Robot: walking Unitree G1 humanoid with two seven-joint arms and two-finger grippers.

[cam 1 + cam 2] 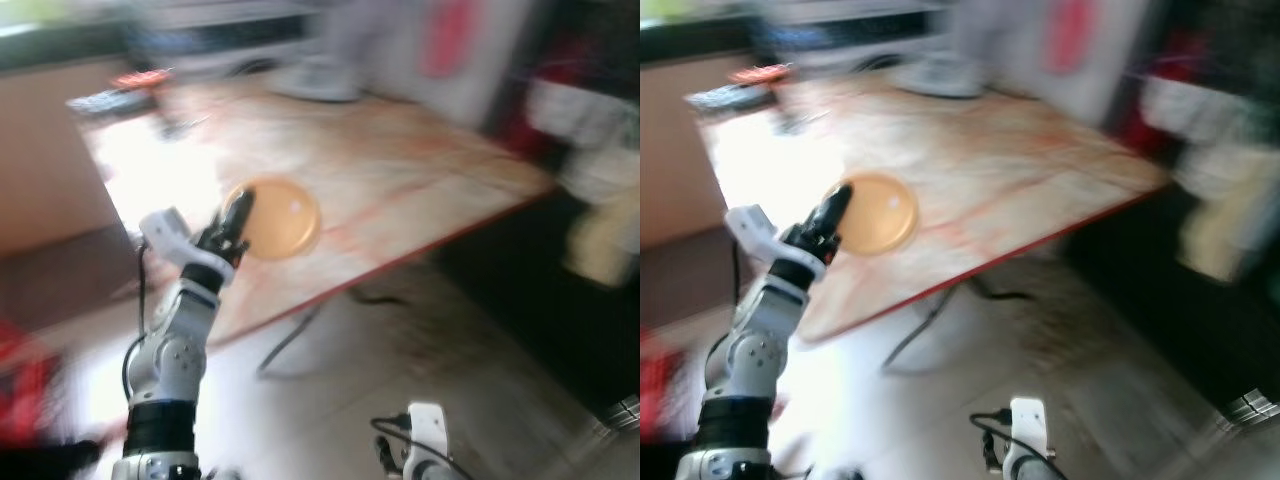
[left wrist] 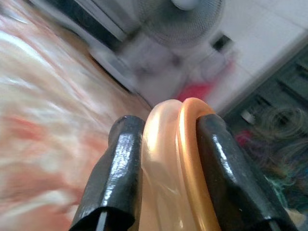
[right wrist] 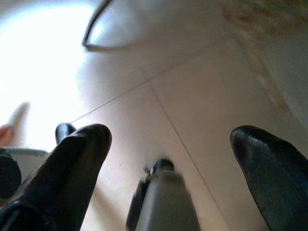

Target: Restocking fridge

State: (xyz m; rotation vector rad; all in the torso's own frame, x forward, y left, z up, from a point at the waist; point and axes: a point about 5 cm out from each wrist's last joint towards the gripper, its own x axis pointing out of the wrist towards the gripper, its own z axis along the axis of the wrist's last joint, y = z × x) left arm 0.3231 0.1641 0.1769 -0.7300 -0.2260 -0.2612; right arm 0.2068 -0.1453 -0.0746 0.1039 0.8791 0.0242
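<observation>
The head pictures were blurry. The left gripper (image 1: 236, 218) was held up over the near part of a big table (image 1: 400, 190) with a pale, reddish patterned top and a red edge. It gripped an orange plastic plate (image 1: 285, 217). The plate's rim sat right between the two black fingers (image 2: 120, 168), and both fingers pressed on it, one on each side. In the left wrist view the orange plate (image 2: 178, 159) stood on its edge in the jaws, with a paler band beside a brighter orange band. From the head, the round plate stuck out past the fingertips, over the table.

A white fan (image 2: 180, 21) stood at the far end of the table, by a white wall.

The right gripper (image 3: 168, 159) hung low, by the robot's side, over a light tiled floor (image 3: 192, 86). Its two black fingers were wide apart with nothing between them. The table's thin metal leg (image 1: 285, 345) stood on the floor under the table edge.
</observation>
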